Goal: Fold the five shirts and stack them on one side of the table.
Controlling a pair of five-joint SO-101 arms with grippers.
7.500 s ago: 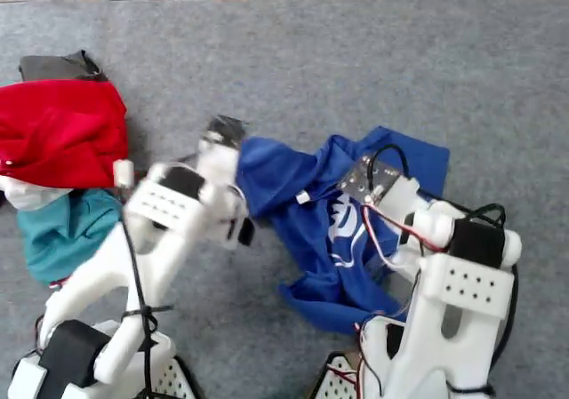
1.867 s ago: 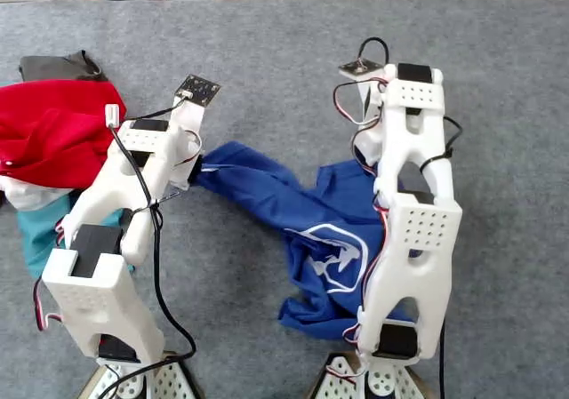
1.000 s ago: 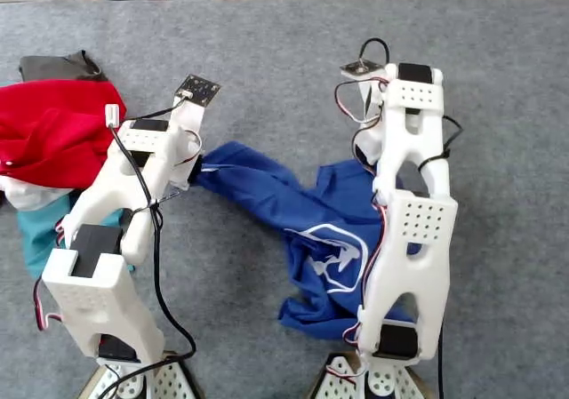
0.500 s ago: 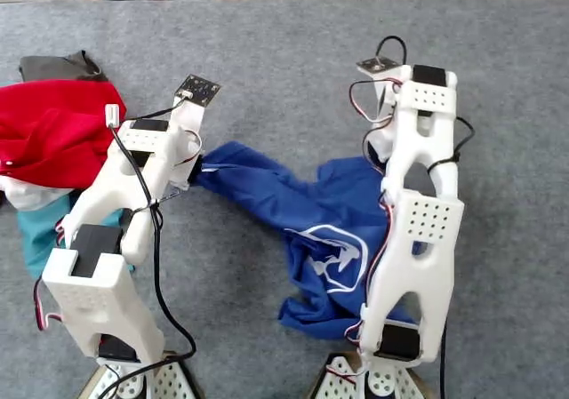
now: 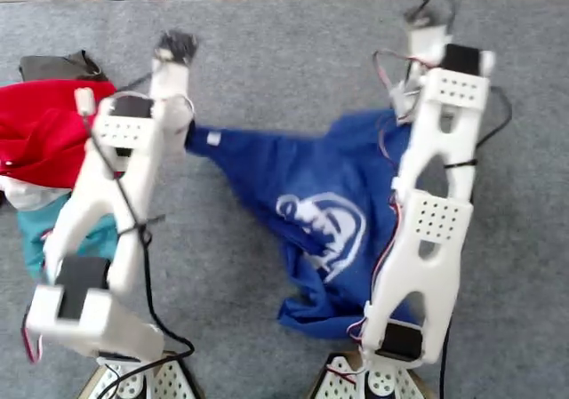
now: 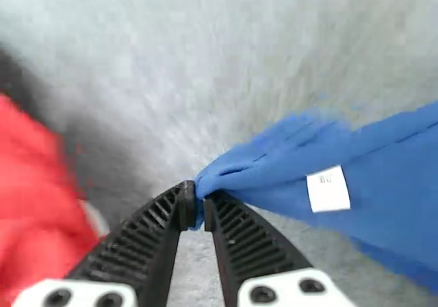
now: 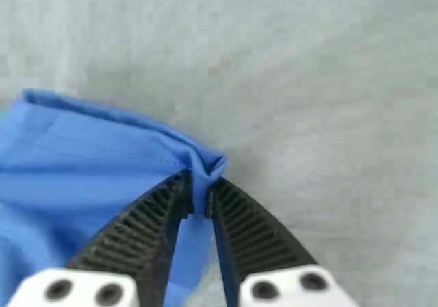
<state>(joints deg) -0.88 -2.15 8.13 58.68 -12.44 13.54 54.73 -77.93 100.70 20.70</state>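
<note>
A blue shirt (image 5: 311, 212) with a white print is stretched between my two arms over the grey table. My left gripper (image 6: 196, 208) is shut on one edge of the blue shirt (image 6: 342, 184), close to a white label (image 6: 328, 189). In the high view that grip sits at the shirt's left end (image 5: 191, 141). My right gripper (image 7: 198, 196) is shut on a bunched corner of the blue shirt (image 7: 89, 156), at the shirt's far right end (image 5: 400, 119). The lower part of the shirt lies crumpled near the arm bases.
A pile of other shirts lies at the left edge: a red one (image 5: 44, 128) on top, a dark grey one (image 5: 53, 66) behind it, a teal one (image 5: 44, 230) and something white (image 5: 22, 195) below. The red shirt (image 6: 34, 184) is beside my left gripper. Grey table (image 5: 293, 52) stretches beyond.
Both arms have swung toward the far side of the table, pulling the blue shirt out wide and flatter. The printed front now faces up between them.
</note>
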